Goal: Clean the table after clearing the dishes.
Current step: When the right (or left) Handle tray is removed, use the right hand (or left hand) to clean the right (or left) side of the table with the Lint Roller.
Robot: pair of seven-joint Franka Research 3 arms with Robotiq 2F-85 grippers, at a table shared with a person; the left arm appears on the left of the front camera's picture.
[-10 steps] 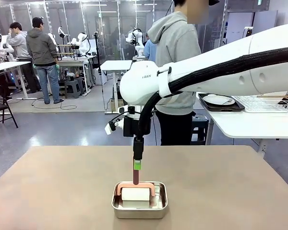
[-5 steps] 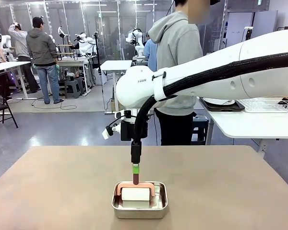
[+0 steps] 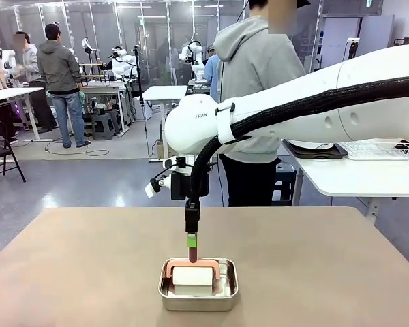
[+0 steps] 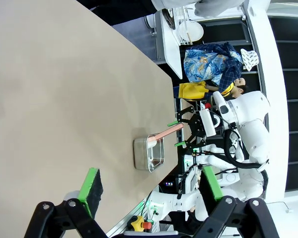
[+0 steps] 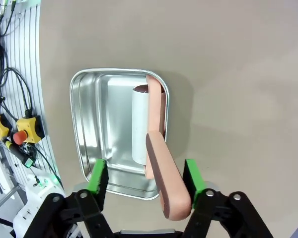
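r gripper (image 5: 144,174) astride pink handle (image 5: 165,186), above steel pan (image 5: 87,114)

Front camera sitting low behind the near edge of the table (image 3: 68,259), facing across to the person (image 3: 255,88) at the far edge; middle range. Left wrist camera riding high and well back, rolled sideways, looking over bare top toward the near edge. Right wrist camera hanging close above the steel pan (image 5: 89,124), pointing straight down. All three are catching the steel pan by the near edge.
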